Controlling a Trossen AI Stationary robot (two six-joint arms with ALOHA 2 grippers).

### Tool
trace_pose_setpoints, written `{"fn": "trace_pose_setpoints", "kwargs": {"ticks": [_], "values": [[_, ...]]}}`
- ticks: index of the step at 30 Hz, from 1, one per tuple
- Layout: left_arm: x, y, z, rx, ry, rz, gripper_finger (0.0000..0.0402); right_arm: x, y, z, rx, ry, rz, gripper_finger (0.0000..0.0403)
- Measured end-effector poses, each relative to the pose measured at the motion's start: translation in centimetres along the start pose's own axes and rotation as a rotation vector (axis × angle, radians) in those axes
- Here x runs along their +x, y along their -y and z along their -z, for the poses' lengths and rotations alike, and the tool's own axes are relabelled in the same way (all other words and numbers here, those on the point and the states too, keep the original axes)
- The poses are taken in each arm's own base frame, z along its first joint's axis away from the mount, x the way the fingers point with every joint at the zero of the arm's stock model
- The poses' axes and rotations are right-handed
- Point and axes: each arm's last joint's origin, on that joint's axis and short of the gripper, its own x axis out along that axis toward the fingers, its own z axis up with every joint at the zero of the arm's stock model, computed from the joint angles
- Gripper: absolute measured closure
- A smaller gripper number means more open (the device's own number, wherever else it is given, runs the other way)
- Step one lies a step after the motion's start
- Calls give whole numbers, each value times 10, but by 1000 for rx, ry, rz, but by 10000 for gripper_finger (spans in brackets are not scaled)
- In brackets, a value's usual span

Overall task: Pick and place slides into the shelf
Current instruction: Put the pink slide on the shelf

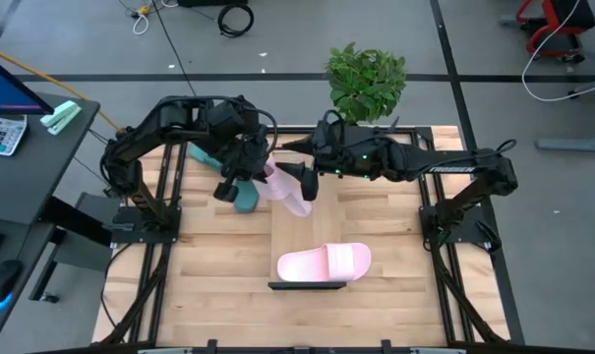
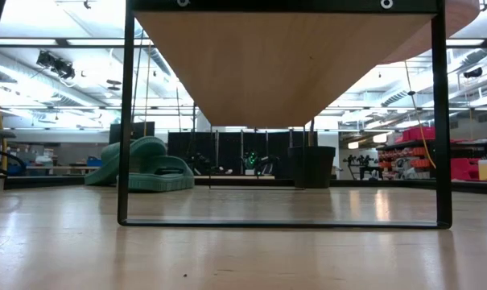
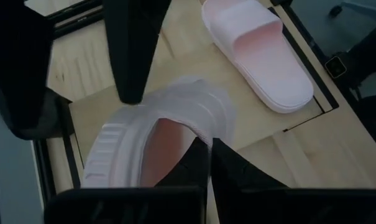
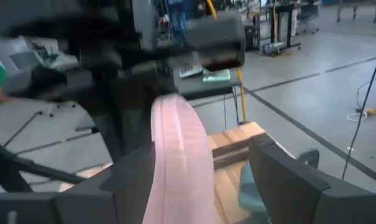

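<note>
foam-soft, light pink slide (image 1: 289,192) pinched shut by left gripper (image 1: 261,175); right gripper (image 1: 309,182) spread beside its sole edge.

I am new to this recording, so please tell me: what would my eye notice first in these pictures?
Most striking is the light pink slide held above the middle of the table, where the left gripper and the right gripper meet; the left wrist view shows it gripped. A second pink slide lies on the shelf at the near edge. Teal slides wait at the far left, and a green plant stands behind.
</note>
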Motion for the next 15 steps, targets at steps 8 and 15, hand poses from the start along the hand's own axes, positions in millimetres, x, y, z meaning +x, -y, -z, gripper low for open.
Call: {"fn": "trace_pose_setpoints", "kwargs": {"ticks": [8,15], "values": [[9,-7,-1,1,-10,-5,394,-1,-2,-3,1,28,-12,142],[17,-11,-3,11,-15,-4,394,9,-1,6,4,-3,-5,147]]}}
